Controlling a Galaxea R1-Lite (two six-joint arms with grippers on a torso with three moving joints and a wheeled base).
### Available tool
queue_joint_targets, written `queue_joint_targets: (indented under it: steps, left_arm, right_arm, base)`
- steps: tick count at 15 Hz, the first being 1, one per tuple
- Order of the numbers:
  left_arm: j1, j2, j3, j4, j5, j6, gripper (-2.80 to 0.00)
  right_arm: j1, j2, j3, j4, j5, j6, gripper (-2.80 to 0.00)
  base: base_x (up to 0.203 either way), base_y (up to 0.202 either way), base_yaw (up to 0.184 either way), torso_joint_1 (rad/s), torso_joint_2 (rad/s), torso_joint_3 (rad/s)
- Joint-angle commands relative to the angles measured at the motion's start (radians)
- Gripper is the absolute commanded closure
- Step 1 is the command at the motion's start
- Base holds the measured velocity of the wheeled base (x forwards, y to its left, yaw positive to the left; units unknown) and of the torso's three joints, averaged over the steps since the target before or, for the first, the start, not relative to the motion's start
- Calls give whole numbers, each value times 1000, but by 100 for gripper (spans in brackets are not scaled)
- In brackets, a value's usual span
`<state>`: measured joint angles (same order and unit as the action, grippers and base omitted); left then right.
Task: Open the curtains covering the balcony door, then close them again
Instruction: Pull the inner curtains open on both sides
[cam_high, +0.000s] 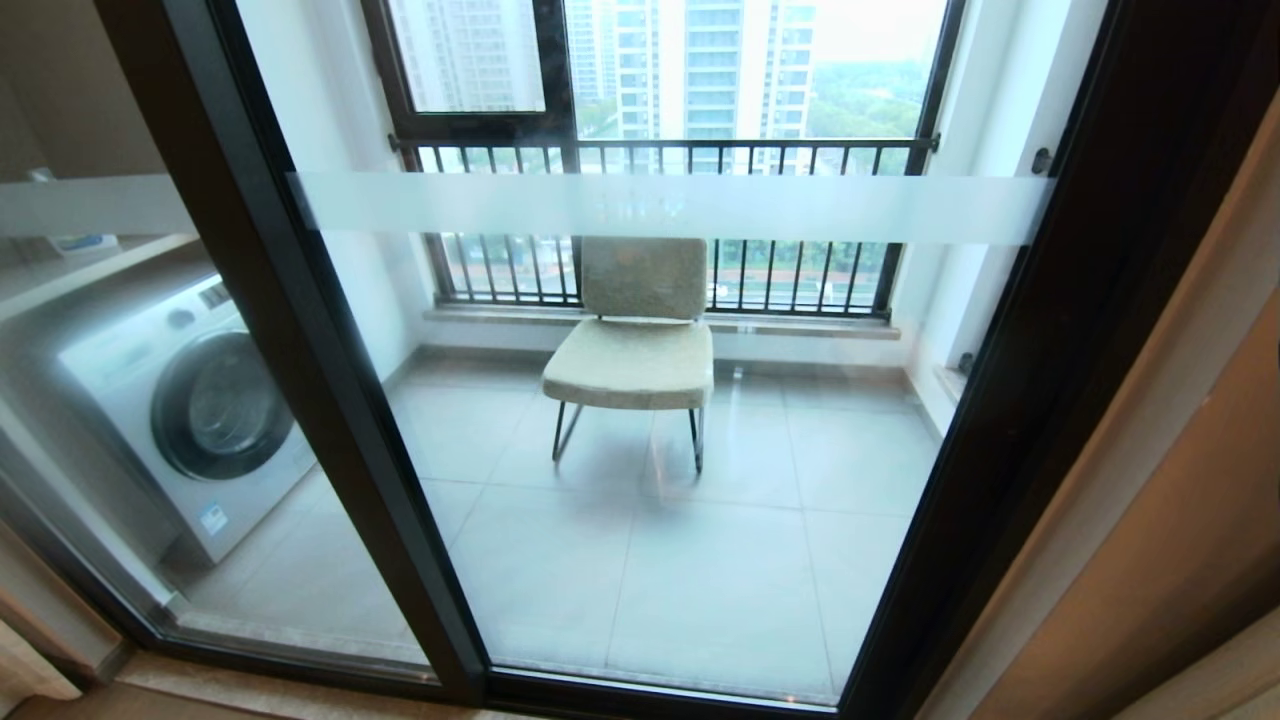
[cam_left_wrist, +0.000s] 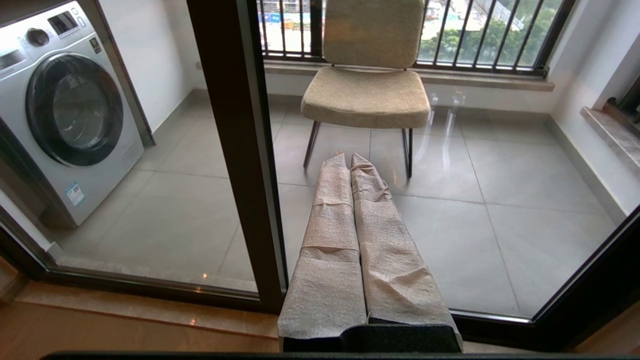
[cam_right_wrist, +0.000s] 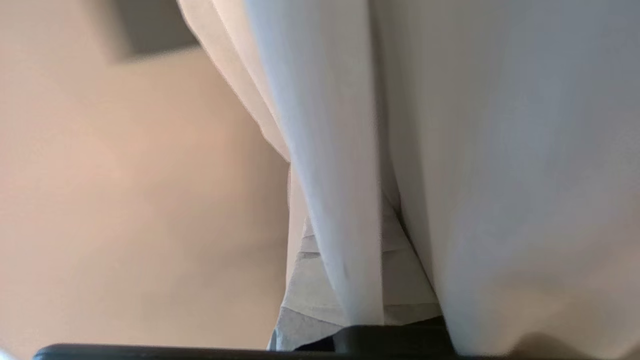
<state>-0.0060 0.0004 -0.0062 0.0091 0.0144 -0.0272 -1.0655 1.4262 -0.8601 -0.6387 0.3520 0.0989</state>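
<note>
The balcony door (cam_high: 330, 350) stands uncovered, with dark frames, clear glass and a frosted band (cam_high: 670, 208). The beige curtains (cam_high: 1200, 480) hang gathered at the right edge of the head view. Neither arm shows there. In the right wrist view a fold of the sheer white panel (cam_right_wrist: 325, 150) runs down along the seam of my right gripper (cam_right_wrist: 350, 240). That gripper is shut on the fold, and its taped fingers (cam_right_wrist: 305, 290) show on either side. Beige drape (cam_right_wrist: 125, 200) fills the space beside it. My left gripper (cam_left_wrist: 348, 156) is shut and empty, pointing at the door glass.
Behind the glass are a beige chair (cam_high: 635, 340), a washing machine (cam_high: 190, 400) on the left and a window with black railing bars (cam_high: 660, 150). A wooden sill (cam_left_wrist: 125, 320) runs along the door's bottom frame.
</note>
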Motion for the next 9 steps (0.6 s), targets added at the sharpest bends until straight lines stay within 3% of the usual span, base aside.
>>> queue_joint_targets:
  steps: [1,4,9]
  left_arm:
    - [0,0,0,0,0,0,0]
    - [0,0,0,0,1,1,0]
    - [0,0,0,0,1,0,0]
  right_arm:
    - [1,-93,90,0,63,1,0]
    - [12,-160,205,-10,171,-3,0]
    - [127,-193,265,-20,191,-6,0]
  base:
    - [0,0,0,0,0,0]
    - [0,0,0,0,0,0]
    - [0,0,0,0,0,0]
